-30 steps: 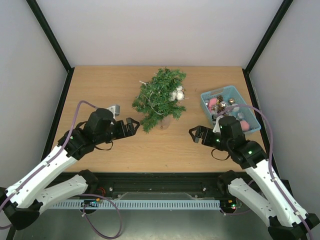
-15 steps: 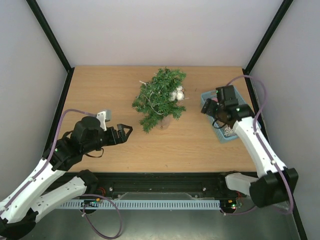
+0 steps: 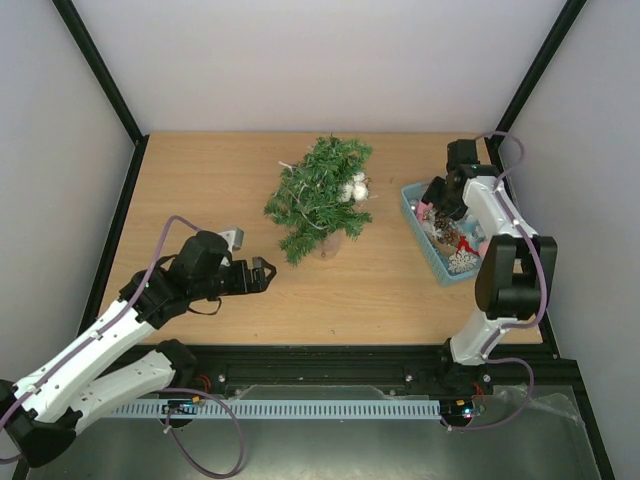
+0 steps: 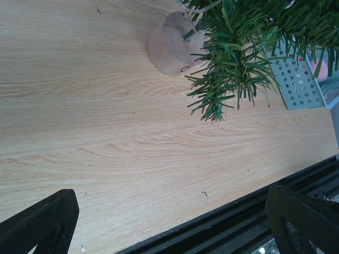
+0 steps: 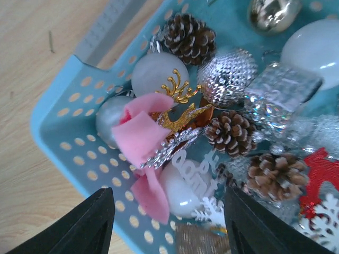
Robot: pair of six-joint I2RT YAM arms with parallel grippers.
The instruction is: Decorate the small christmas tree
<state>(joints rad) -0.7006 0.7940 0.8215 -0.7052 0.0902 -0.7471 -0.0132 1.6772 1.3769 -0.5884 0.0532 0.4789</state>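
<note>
While one small christmas tree [image 3: 322,195] stands upright mid-table, one light-blue basket [image 5: 69,132] to its right shows three pine cones [image 5: 189,37], partly hidden by the right arm [image 3: 505,260]. Left gripper [image 3: 264,273] gapes empty; right gripper [image 5: 167,211] hangs parted over the basket.

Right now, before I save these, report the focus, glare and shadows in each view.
Top external: even, soft light, the small christmas tree sharp, no hard shadows. Left wrist: table grain crisp, left fingers dark and soft-edged. Right wrist: ornaments in the basket fairly sharp, bright glints on the silver ball, right fingers blurred.
</note>
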